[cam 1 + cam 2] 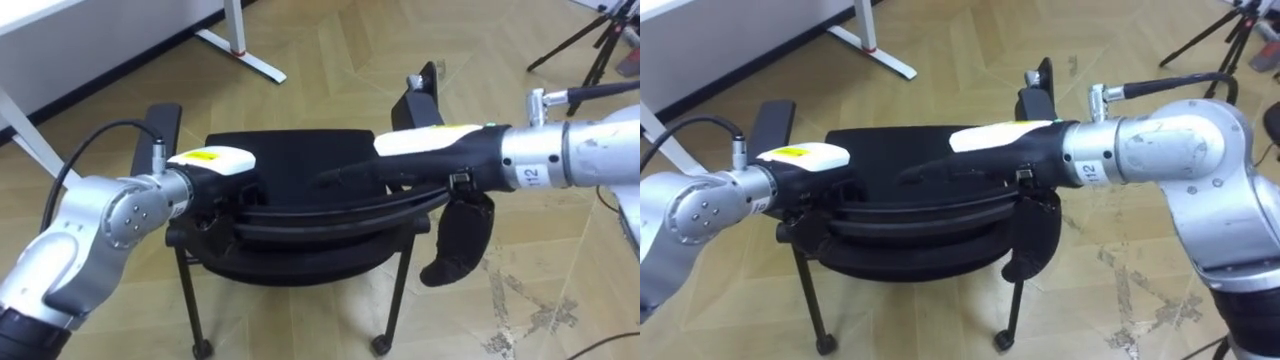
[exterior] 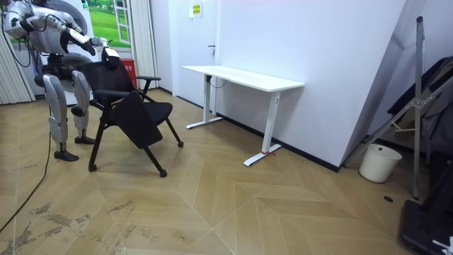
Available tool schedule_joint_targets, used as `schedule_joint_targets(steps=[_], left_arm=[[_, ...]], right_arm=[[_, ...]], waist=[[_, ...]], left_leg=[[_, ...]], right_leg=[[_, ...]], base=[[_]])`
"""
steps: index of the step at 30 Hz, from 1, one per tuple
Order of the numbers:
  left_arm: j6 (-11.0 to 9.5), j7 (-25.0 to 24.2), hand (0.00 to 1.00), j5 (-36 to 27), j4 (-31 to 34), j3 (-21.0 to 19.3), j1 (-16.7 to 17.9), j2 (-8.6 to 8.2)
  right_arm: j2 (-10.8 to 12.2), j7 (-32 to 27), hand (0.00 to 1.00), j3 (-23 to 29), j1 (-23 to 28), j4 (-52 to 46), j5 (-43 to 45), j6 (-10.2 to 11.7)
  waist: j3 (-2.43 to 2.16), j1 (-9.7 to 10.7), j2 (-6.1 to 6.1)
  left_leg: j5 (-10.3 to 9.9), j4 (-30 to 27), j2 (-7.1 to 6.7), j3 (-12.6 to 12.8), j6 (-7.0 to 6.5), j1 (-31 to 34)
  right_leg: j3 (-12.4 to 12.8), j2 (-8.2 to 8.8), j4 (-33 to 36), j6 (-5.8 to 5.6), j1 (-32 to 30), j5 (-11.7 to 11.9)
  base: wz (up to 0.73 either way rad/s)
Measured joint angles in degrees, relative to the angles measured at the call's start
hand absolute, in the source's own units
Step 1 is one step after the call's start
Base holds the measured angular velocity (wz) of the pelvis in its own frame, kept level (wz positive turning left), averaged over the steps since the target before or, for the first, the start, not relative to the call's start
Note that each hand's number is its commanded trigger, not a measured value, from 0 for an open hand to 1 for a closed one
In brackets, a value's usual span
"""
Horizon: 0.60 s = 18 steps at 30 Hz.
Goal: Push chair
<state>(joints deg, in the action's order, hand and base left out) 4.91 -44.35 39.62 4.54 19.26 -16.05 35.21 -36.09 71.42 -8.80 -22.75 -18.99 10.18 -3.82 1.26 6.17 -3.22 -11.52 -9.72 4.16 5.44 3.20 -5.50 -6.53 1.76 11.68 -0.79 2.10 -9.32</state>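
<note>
— What takes up the most room?

— The wooden floor [image 2: 283, 205], and after that a white desk [image 2: 241, 76] standing against the wall. A white bucket [image 2: 374, 161] stands further along, at the room view's right.

— And the chair?

— The black chair [image 2: 134, 113] stands on the floor toward the room view's left, apart from the desk. The robot stands upright just behind it with both arms stretched forward to the top of its backrest [image 1: 330, 215].

— How does it look from the head?

— You look down over the backrest to the seat beyond, with an armrest [image 1: 165, 120] sticking out on each side.

— What's the right hand doing?

— The right hand [image 1: 430, 142] lies on the top edge of the backrest. Its fingers [image 1: 345, 176] are stretched out nearly straight along that edge, pointing to the robot's left. They are clear of it, on the seat side, and are not wrapped round it.

— And the left?

— The left hand [image 1: 212, 160] sits at the backrest's left end, touching it. Its fingers are dark against the dark frame, so I can't tell whether they are curled or straight.
</note>
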Motion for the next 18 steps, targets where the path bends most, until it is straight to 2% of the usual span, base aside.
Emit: schedule_joint_targets(steps=[4, 9, 14, 17, 18], left_arm=[[0.01, 0.22, 1.0, 0.0, 0.26, 0.01, 0.02, 0.0], [-0.16, -0.02, 1.0, 1.0, 0.72, 0.15, 0.17, -0.68], [-0.07, 1.09, 1.0, 2.5, 0.93, 0.63, 1.05, -2.1], [0.55, 2.87, 1.0, 3.78, 0.85, 1.68, 1.64, -3.85], [0.56, 3.28, 1.0, 3.78, 0.82, 1.68, 1.88, -4.24]], right_arm=[[0.04, -1.8, 0.0, 0.7, 0.01, -0.09, 0.62, 0.02], [0.5, -6.06, 0.0, 1.31, 2.82, -3.66, 10.62, 0.43], [5.28, -11.93, 0.0, 1.58, 10.12, -3.96, 20.87, 0.79], [9.03, -17.88, 0.0, 0.35, 13.11, -2.77, 29.18, 1.23], [9.43, -19.42, 0.0, -0.17, 13.47, -2.01, 30.4, 1.33]], waist=[[0.06, -0.03, 0.14], [0.03, -0.18, 0.25], [0.05, -0.24, 1.51], [0.41, -0.61, 3.44], [0.38, -0.68, 3.79]], left_leg=[[0.0, -0.01, -0.05, 0.04, 0.0, 0.2], [0.0, -0.06, -0.04, -0.15, 0.0, 0.03], [0.0, -0.16, -0.09, -0.12, 0.0, -0.15], [-0.01, -0.26, -0.06, 0.02, -0.01, -0.33], [-0.01, -0.3, -0.06, 0.02, -0.01, -0.25]], right_leg=[[0.05, -0.01, -0.09, 0.0, -0.21, 0.0], [0.02, -0.02, -0.01, 0.02, 0.04, 0.02], [0.03, 0.02, 0.0, 0.01, 0.48, 0.03], [-0.04, 0.02, -0.12, 0.01, 0.81, 0.03], [-0.05, 0.02, -0.12, 0.01, 0.75, 0.03]], base=[[0.0], [0.01], [0.03], [0.0], [0.0]])
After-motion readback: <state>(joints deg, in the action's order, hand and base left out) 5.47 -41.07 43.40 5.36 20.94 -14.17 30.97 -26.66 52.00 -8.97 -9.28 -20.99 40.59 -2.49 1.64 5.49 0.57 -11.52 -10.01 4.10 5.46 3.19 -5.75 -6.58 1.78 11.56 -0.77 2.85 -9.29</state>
